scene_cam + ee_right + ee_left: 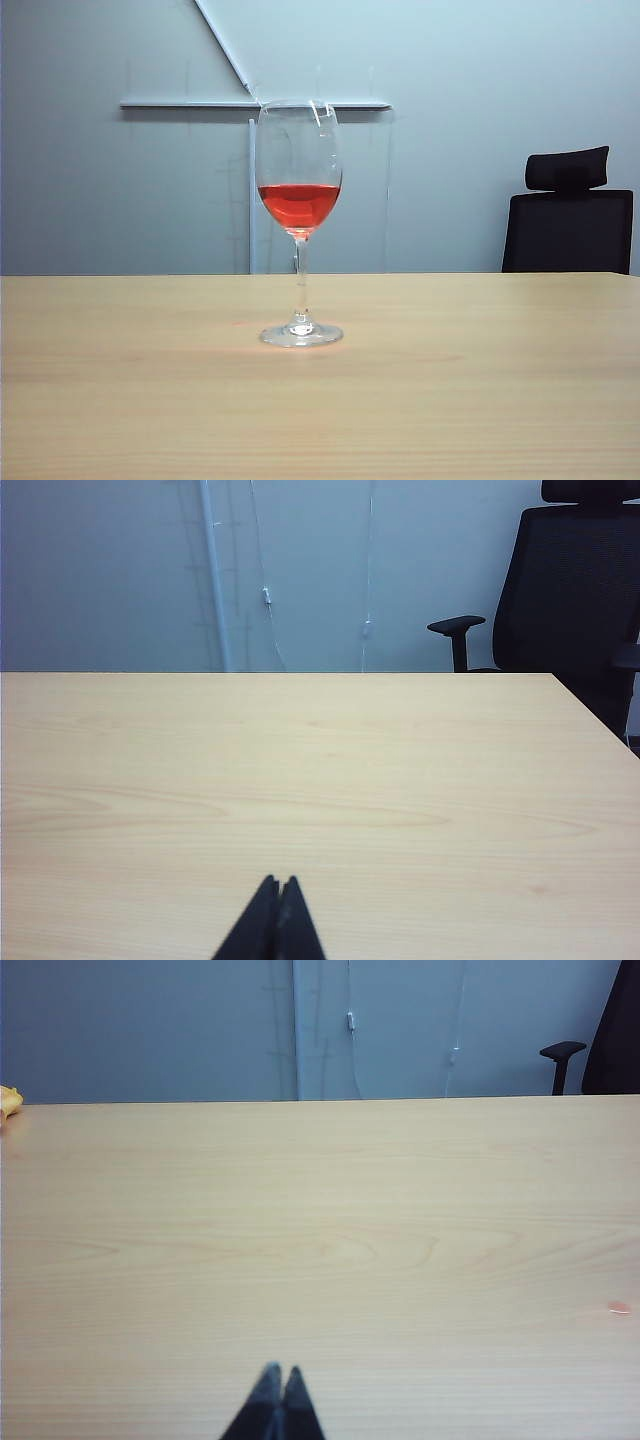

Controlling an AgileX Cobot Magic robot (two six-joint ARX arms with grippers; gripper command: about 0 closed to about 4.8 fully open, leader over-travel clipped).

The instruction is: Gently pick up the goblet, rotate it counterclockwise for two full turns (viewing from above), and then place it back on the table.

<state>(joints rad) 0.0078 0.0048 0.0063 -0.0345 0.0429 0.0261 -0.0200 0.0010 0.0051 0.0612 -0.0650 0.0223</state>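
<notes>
Goblet upright on the table
My left gripper and right gripper, both pinched closed, hang away from it; a careless nudge could spill the wine

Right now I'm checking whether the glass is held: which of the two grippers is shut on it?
Neither. The left gripper and right gripper are both shut on nothing over bare light-wood table; the clear stemmed goblet of red liquid stands free.

Exterior view sits low at counter edge, facing the back wall. Both wrist views look level across the same counter from just behind each hand, sharing wall and chair.
</notes>
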